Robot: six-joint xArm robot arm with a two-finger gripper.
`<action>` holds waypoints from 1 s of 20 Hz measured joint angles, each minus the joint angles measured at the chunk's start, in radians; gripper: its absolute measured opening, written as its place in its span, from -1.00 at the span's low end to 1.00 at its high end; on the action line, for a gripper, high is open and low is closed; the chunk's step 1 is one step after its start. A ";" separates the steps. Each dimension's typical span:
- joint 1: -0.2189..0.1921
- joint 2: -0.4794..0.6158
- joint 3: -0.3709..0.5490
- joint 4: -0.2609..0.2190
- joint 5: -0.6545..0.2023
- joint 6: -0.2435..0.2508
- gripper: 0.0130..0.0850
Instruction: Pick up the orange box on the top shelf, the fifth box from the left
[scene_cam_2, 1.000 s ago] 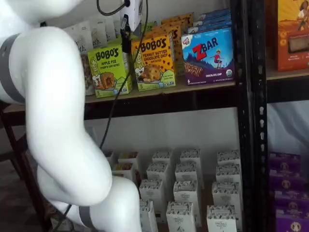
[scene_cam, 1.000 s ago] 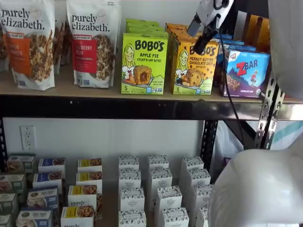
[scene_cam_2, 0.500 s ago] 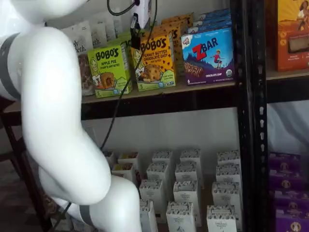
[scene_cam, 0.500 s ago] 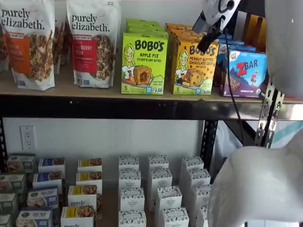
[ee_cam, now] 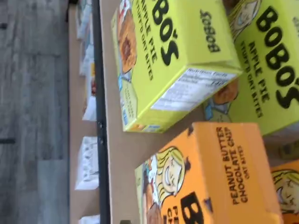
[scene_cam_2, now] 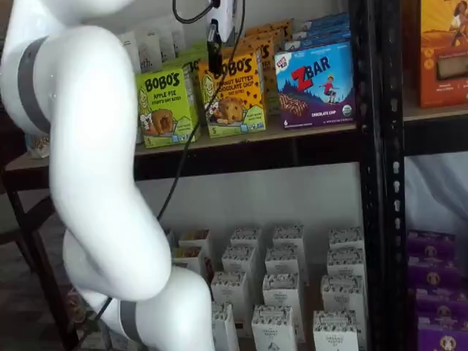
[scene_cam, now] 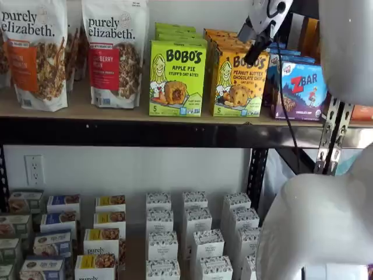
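Two Bobo's boxes fill my wrist view: the lime-green Apple Pie box (ee_cam: 175,56) and, beside it, the orange box (ee_cam: 210,177), both standing on the tan board of the top shelf (ee_cam: 124,154). In both shelf views the orange box (scene_cam: 239,81) stands upright at the shelf's front edge, with the Apple Pie box (scene_cam: 176,77) at its 9 o'clock and the blue ZBar box (scene_cam: 300,90) at its 3 o'clock. My gripper (scene_cam: 254,53) hangs at the orange box's 12 o'clock, black fingertips in front of its upper right corner in a shelf view, and over its upper left corner in a shelf view (scene_cam_2: 215,57). Fingers show side-on only, but they are spread open. A cable (scene_cam: 282,99) drops beside the gripper.
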 joint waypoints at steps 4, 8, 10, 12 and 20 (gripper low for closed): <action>-0.011 0.032 -0.022 -0.006 0.031 -0.013 1.00; -0.024 0.044 -0.025 0.006 0.028 -0.027 1.00; -0.029 0.047 -0.025 0.014 0.022 -0.031 1.00; -0.033 0.050 -0.028 0.019 0.021 -0.034 1.00; -0.035 0.064 -0.051 0.038 0.001 -0.030 1.00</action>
